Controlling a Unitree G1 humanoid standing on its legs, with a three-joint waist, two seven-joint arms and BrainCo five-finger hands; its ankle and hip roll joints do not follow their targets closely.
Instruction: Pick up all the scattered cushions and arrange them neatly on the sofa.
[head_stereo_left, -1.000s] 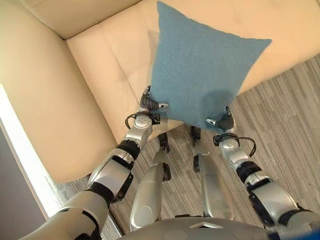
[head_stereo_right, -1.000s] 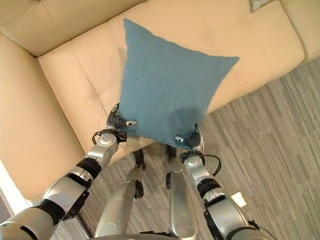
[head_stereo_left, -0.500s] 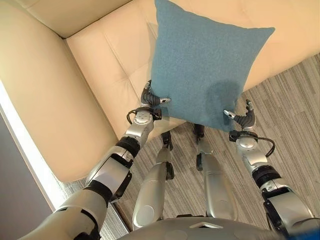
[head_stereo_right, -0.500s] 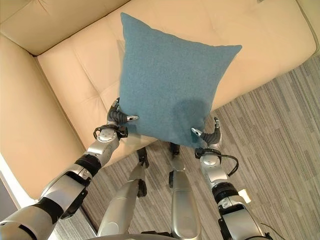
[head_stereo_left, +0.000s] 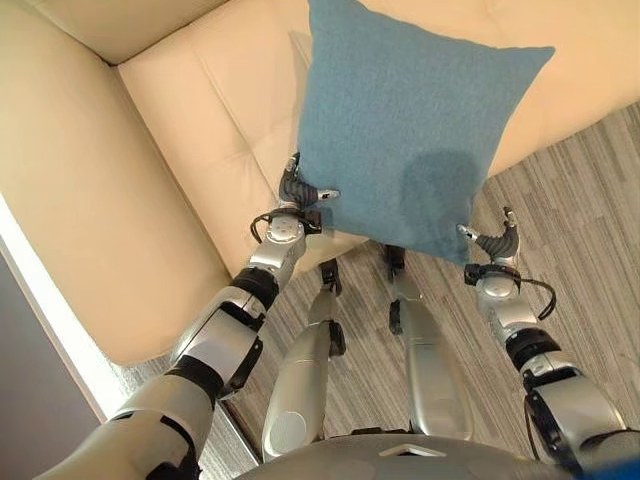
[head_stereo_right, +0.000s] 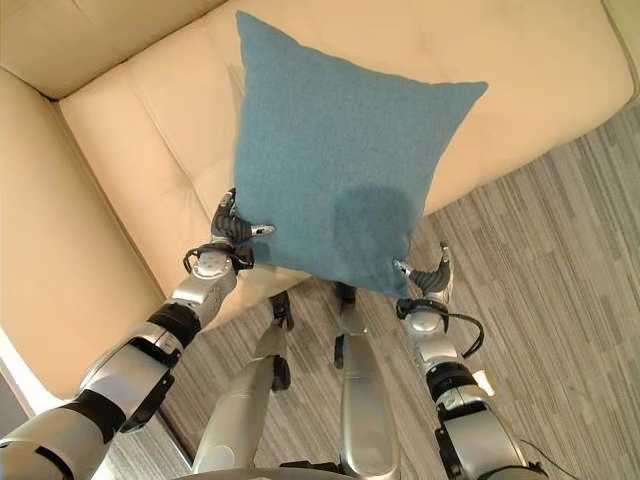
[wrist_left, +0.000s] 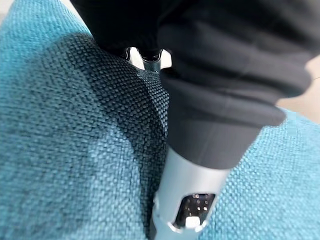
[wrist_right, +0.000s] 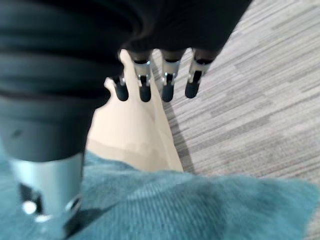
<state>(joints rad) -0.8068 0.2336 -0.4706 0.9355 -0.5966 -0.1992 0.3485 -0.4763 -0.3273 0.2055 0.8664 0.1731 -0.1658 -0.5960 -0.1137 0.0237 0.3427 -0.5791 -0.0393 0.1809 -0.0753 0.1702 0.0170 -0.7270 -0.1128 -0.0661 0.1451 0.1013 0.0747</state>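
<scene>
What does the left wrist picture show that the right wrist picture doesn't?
Left wrist view alone: the left hand open against the blue cushion, with the thumb pressed into a fold of cloth. Right wrist view alone: the right hand open, its fingers spread and holding nothing, above the striped grey floor and the cream sofa edge. Both show the blue cushion's woven fabric from very close.

Hides part of the sofa seat beneath blue cushion. Cuts the cushion's corner off at 12 o'clock. Buries left hand fingers behind the cushion's 7 o'clock edge.
</scene>
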